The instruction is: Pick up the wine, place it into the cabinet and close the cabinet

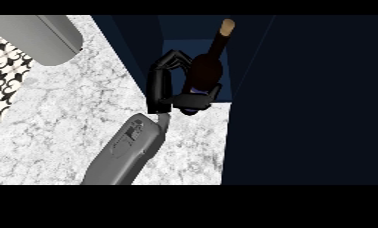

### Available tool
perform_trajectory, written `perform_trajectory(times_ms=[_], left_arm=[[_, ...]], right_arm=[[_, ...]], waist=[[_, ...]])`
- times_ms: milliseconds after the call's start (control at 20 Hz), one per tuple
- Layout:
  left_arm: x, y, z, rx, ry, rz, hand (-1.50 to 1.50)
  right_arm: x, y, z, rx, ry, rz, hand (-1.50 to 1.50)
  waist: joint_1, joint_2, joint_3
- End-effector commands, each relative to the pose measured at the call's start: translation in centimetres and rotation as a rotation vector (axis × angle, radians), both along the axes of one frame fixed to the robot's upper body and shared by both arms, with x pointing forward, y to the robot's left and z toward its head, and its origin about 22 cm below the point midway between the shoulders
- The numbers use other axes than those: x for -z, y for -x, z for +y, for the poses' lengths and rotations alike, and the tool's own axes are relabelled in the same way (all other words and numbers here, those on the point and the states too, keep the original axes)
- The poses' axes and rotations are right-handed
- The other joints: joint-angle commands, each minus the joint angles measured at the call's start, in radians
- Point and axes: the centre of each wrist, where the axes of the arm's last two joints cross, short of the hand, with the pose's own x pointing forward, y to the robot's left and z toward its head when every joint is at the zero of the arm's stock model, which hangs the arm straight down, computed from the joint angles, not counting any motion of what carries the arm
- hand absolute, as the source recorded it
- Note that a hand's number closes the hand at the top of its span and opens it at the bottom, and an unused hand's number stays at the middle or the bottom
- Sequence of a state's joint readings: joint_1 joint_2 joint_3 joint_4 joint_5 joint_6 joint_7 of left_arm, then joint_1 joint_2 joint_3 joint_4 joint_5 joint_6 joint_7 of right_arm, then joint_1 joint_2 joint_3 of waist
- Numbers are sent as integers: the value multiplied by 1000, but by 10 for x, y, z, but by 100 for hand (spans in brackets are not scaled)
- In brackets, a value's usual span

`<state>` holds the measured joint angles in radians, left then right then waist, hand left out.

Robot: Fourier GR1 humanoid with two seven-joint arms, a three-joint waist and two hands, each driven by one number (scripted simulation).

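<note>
the placing step is in hand. one hand is wrapped round the lower body of the wine bottle, fingers curled on its left side and the thumb crossing below near the label. which arm it is cannot be read for certain; it comes up from the lower left, so it looks like the left, and the other hand is out of view. the bottle is tilted, its tan cork end pointing up and away, and it sits in the dark opening of the cabinet, just past the edge of the marbled tabletop. whether its base rests on the cabinet floor cannot be told. next, by my reckoning, the bottle wants setting upright and steady inside, then the fingers let go, the arm draws clear, and the door swings shut.
</note>
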<state>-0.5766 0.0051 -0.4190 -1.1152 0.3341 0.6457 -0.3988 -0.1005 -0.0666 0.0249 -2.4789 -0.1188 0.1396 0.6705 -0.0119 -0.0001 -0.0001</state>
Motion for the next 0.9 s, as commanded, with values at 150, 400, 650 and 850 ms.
perform_trajectory(times_ms=[150,400,650,850], left_arm=[[5,-21,22,-22,9,29,150],[-17,-39,18,19,30,41,150],[1,-54,16,-3,37,91,150],[-3,-60,5,-35,-41,102,150]], right_arm=[[-12,29,5,-49,-55,-47,-150],[2,17,-8,-51,-69,-27,-150],[-8,15,-3,-69,-76,-38,-150],[-2,16,-12,-63,-55,-25,-150]], waist=[[3,-1,0],[0,0,1],[-11,4,0],[-15,3,1]])
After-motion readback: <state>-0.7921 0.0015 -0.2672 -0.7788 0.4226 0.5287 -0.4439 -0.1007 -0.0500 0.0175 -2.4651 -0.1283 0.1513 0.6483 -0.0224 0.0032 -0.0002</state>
